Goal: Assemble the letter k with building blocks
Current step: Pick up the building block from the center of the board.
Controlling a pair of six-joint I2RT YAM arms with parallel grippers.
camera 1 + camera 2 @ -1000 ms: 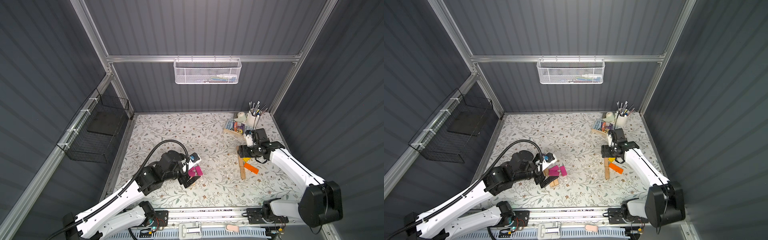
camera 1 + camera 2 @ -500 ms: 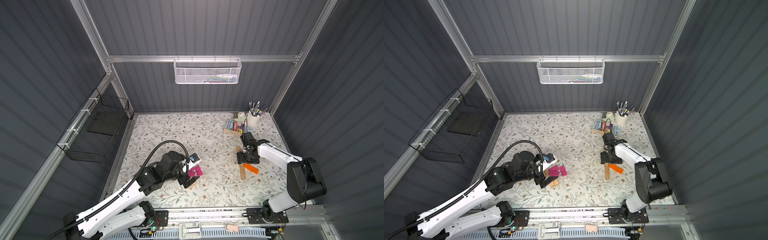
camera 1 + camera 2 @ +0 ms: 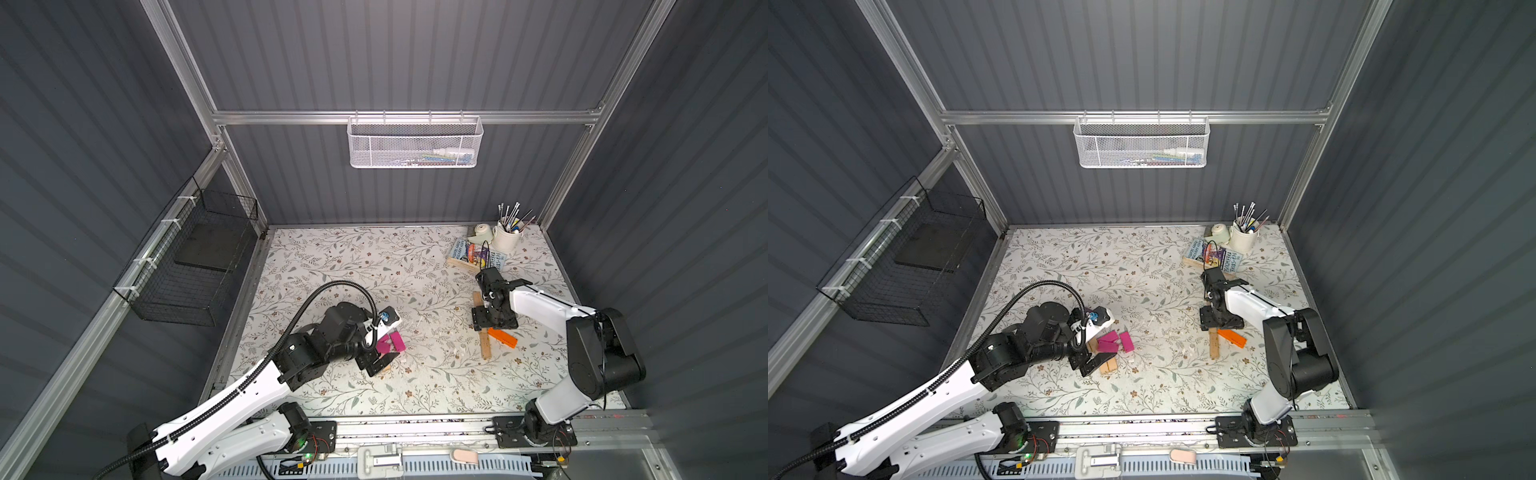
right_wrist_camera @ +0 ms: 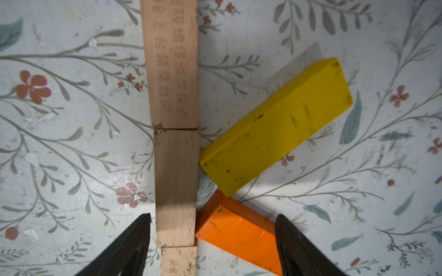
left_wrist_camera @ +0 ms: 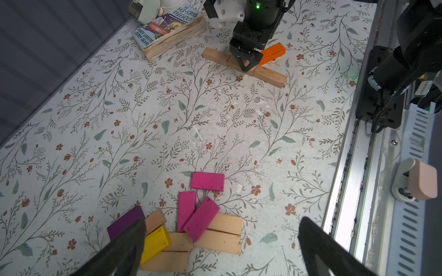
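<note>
Currently your right gripper (image 4: 213, 215) stands spread and pinches nothing. The tan bars (image 4: 175, 167) and the orange block (image 4: 236, 236) sit loosely between its fingers. Its wrist view alone shows you the yellow block (image 4: 275, 126) slanting off the bars; the top views hide it beneath the gripper. Your left gripper (image 5: 222, 221) hangs wide open over the loose pile (image 5: 203, 224). Since a second ago the right gripper has slid along the bars toward the orange block — the left hasn't moved.
</note>
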